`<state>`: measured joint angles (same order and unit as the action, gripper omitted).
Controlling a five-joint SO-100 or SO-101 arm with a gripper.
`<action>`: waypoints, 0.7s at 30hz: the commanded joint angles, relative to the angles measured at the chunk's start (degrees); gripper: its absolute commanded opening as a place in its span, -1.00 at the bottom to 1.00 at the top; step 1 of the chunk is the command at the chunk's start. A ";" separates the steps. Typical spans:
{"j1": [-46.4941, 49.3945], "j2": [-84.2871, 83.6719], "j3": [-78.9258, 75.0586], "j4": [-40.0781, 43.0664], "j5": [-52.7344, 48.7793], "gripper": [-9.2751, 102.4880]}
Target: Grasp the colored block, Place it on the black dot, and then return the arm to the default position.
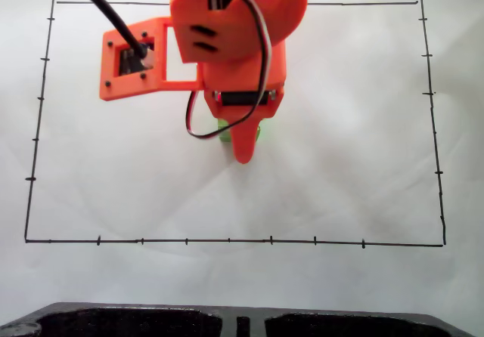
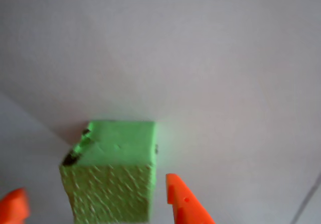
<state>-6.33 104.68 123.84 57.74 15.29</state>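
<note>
**Green block between spread claw tips**

Fixed view: the orange arm [image 1: 227, 27] reaches down over the white worktop [image 1: 355, 163]; the colored block [image 1: 257, 132] peeks out right behind the claw [image 1: 242, 152].

Wrist view: the claw [image 2: 95, 204] is spread, the colored block [image 2: 113, 171] standing between its fingertips [image 2: 188, 206], gaps either side.

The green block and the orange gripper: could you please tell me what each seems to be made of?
The green block looks like soft foam: matte, with a pebbled side and chipped corner. The gripper looks like rigid orange plastic, smooth and slightly glossy, possibly printed.
</note>
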 commanded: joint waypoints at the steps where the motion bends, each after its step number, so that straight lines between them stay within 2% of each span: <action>1: 0.62 6.24 -0.09 1.58 -1.32 -0.12; 8: 2.20 18.28 -0.62 8.96 -7.47 -0.08; 16: 6.94 36.56 1.23 17.67 -19.60 -0.10; 21: 11.16 47.37 7.38 19.51 -23.99 -0.21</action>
<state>2.99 145.72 128.94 77.08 -7.38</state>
